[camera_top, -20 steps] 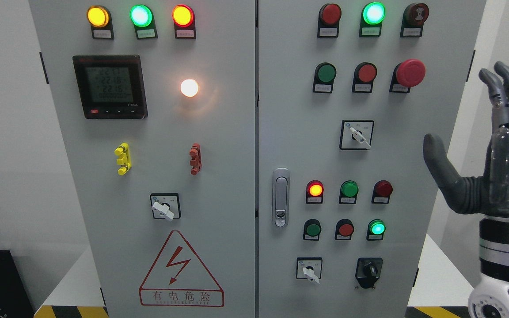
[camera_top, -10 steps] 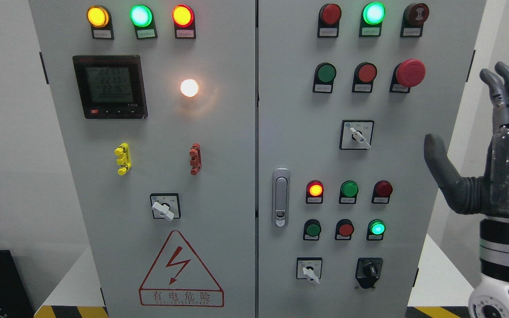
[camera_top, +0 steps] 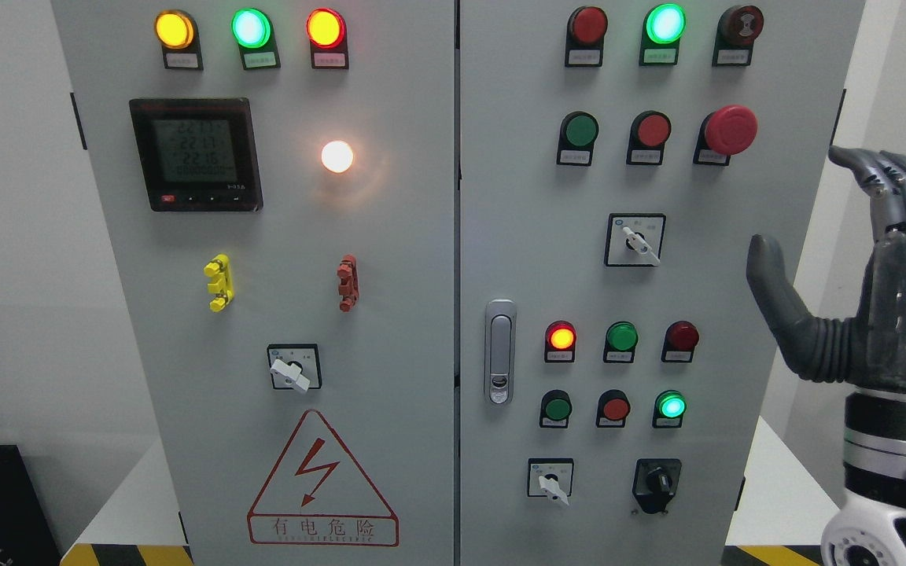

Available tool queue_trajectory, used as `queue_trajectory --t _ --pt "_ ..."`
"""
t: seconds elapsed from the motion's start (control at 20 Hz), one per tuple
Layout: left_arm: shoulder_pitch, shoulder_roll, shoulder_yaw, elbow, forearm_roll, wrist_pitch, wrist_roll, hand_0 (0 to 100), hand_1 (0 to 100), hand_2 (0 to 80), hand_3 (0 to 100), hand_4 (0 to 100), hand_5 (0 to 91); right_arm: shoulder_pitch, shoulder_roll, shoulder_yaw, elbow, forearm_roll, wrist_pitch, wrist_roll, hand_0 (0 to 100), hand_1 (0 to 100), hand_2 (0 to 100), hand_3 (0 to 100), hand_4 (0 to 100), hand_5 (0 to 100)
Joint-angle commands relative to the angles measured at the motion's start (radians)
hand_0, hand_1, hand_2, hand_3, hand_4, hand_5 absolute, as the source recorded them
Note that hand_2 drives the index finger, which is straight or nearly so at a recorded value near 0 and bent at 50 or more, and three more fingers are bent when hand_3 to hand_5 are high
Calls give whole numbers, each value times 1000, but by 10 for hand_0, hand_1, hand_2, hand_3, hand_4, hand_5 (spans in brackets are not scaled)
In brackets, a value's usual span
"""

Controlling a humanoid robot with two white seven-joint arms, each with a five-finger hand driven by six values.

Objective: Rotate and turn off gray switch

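- The gray switch (camera_top: 639, 244), probably the rotary selector nearest the raised hand, is sitting on the cabinet door (camera_top: 736, 440), left of the thumb and level with it; which of several look-alike selectors is meant is unclear.
- Its white lever is pointing down-right, so it seems not yet turned off.
- The right hand (camera_top: 870, 291) is hovering beside the cabinet's right edge, released and grasping nothing, fingers (camera_top: 893, 185) bending forward at the tips and thumb (camera_top: 771, 287) splayed, likely shaping a pinch for the lever.
- An emergency-stop button (camera_top: 730, 129) is sitting up-left of the hand, worth avoiding.
- The left hand is out of view.
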State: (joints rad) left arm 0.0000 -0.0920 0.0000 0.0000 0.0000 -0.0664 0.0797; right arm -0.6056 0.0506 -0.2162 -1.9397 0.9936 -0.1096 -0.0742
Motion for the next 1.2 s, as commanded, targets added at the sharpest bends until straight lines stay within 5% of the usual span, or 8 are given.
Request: queue_trajectory --t 0.0,0.4,1.15 --pt "-9 0 9 -26 18 0 0 120 389 0 0 0 0 7 57 26 4 -4 31 1 306 417 294 715 845 960" --pt "-9 0 8 -26 18 -1 0 120 389 0 0 0 0 13 84 73 7 -4 136 4 143 403 458 926 960 1000" --pt "-9 0 8 -26 18 -1 0 120 389 0 0 0 0 49 92 176 38 -92 266 -13 89 457 517 952 988 1000"
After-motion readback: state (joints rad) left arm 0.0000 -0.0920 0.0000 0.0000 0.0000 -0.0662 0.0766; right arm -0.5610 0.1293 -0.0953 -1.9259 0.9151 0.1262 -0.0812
